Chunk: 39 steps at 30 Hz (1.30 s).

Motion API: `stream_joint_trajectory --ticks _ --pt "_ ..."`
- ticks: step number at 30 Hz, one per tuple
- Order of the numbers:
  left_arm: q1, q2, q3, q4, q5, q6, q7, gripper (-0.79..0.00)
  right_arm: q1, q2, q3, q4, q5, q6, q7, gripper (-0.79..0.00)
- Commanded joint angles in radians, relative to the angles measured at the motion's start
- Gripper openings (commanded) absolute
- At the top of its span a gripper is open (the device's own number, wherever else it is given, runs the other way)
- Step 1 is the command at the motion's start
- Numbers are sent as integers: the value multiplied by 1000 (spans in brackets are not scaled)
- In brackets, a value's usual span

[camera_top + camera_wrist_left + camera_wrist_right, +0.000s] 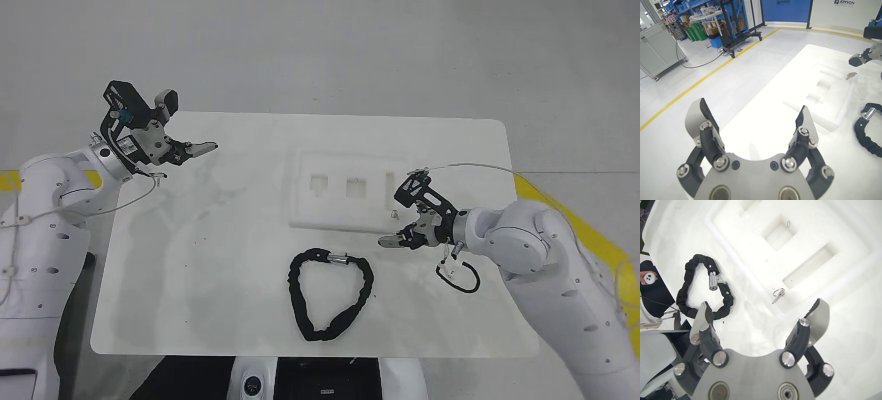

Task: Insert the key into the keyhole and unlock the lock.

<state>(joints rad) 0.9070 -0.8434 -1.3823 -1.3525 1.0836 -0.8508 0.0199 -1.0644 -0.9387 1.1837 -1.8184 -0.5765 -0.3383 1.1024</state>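
Clearly, with right gripper point(761, 306) and left gripper point(753, 106) both spread, we'd pinch the light, flat, likely slippery key point(778, 295), lying right of centre in the top view, by its ringed head.

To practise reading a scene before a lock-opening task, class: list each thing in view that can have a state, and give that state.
key, lying loose on the foam tray, not gripped.
chain lock, closed in a loop on the table, no key in it.
left end effector, open, holding nothing.
right end effector, open, holding nothing, near the key.
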Motion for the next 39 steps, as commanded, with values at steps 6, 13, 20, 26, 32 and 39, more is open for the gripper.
stream_joint_trajectory --ticks 6,13,20,26,32,39 --pt "0 0 0 0 0 0 0 0 -18 -1 -14 -32 -8 51 -2 0" --pt "0 0 0 0 0 0 0 0 14 -8 -42 -37 9 156 42 0" --pt "0 0 0 0 0 0 0 0 89 -24 -91 32 41 206 62 0" --pt "0 0 0 0 0 0 0 0 125 -32 -120 62 36 231 73 -265" --pt "0 0 0 0 0 0 0 0 142 -35 -133 72 29 258 94 -403" --pt "0 0 0 0 0 0 0 0 159 -40 -150 86 17 287 111 -416"
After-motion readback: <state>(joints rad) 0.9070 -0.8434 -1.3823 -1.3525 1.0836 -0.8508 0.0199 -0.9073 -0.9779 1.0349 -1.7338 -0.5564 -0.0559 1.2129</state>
